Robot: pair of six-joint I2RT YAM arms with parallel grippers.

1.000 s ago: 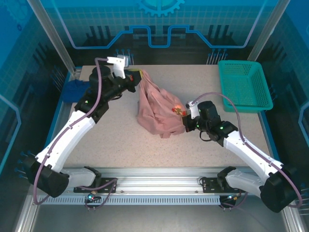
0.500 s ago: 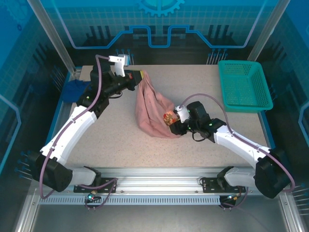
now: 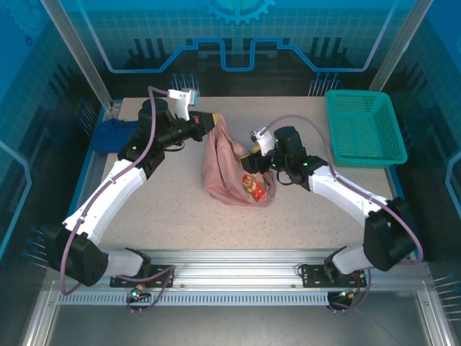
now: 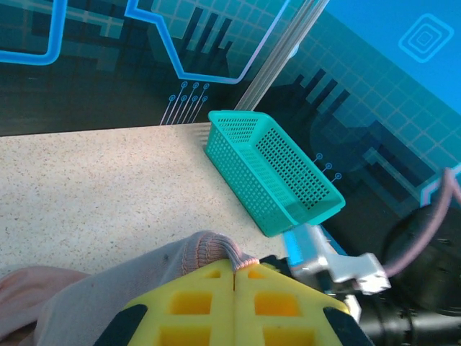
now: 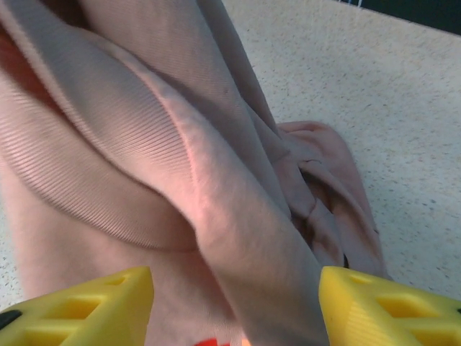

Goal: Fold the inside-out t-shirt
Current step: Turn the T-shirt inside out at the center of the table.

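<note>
bunched t-shirt [image 3: 223, 173], left hand [image 3: 209, 120] pinching (ribbed edge)

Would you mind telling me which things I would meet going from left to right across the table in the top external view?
Crumpled dark blue cloth → bunched dusty-pink fabric t-shirt → teal plastic mesh basket.

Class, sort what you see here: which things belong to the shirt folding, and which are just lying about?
In the job: t-shirt; left tool, shut on its edge; right tool, open over a fold.
Lying about: basket; blue cloth.
</note>
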